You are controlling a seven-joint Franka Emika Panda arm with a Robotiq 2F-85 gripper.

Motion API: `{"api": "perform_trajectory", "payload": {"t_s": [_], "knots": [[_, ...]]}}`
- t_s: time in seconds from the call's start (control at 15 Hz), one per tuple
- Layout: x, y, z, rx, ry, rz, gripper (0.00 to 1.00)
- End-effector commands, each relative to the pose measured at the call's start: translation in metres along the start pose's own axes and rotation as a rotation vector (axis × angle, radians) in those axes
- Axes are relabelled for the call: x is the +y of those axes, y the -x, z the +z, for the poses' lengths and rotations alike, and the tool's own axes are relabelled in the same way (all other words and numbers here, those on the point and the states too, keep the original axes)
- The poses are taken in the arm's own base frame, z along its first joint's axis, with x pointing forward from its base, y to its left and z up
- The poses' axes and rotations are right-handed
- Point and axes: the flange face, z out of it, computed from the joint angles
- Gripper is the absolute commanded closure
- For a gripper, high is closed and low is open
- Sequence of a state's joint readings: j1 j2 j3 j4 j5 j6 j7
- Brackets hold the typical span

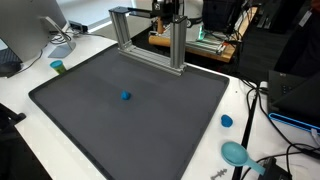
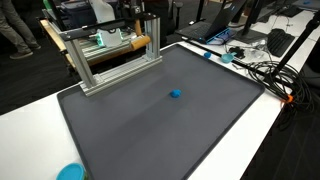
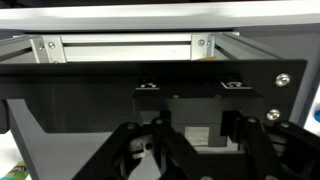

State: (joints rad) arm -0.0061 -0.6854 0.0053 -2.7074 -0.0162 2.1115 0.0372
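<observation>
Overhead, gripper partly closed at the aluminium frame

Up at the far edge of the scene, the gripper (image 1: 168, 14) hangs just above the far right part of the aluminium frame (image 1: 179, 45). It is near the frame, but whether it touches cannot be told from this view. In the wrist view the gripper (image 3: 193, 150) fills the lower half of the picture. Its dark fingers (image 3: 130, 150) stand apart, with something most likely held between them. A black panel lies just beyond, and the frame's (image 3: 120, 47) silver bars cross the top.

The frame stands upright on the far edge of the dark grey mat (image 1: 90, 130), which covers most of the white table (image 1: 15, 140). In an exterior view the frame (image 2: 112, 47) sits at the far left corner of the mat (image 2: 150, 130).

A small blue block (image 1: 125, 96) lies alone on the mat, well apart from the frame and the gripper. In an exterior view it (image 2: 175, 95) rests right of the mat's middle.

Off the mat, a teal scoop (image 1: 236, 153) lies at the near right, with a small blue object (image 1: 227, 121) just beyond it. A green cup (image 1: 57, 67) stands at the far left, and black cables (image 1: 265, 100) trail along the right side.
</observation>
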Motion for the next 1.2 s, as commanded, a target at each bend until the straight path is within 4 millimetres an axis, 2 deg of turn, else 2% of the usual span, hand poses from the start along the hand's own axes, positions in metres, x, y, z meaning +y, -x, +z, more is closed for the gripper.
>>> {"api": "perform_trajectory", "payload": {"t_s": [0.0, 0.07, 0.13, 0.2, 0.27, 0.33, 0.47, 0.8, 1.0, 1.13], "knots": [[-0.005, 0.000, -0.002, -0.035, -0.065, -0.028, 0.72], [-0.005, 0.001, -0.001, -0.043, -0.061, -0.032, 0.72], [-0.005, 0.001, -0.001, -0.051, -0.063, -0.037, 0.36], [-0.005, 0.001, 0.000, -0.046, -0.072, -0.040, 0.71], [-0.005, 0.001, 0.000, -0.043, -0.073, -0.039, 0.68], [-0.005, 0.001, 0.000, -0.046, -0.071, -0.041, 0.69], [-0.002, 0.001, -0.002, -0.041, -0.081, -0.040, 0.78], [-0.002, -0.001, -0.005, -0.016, -0.089, -0.019, 0.78], [-0.001, -0.012, -0.023, 0.084, -0.065, 0.045, 0.78], [-0.003, -0.032, -0.040, 0.160, -0.033, 0.057, 0.78]]}}
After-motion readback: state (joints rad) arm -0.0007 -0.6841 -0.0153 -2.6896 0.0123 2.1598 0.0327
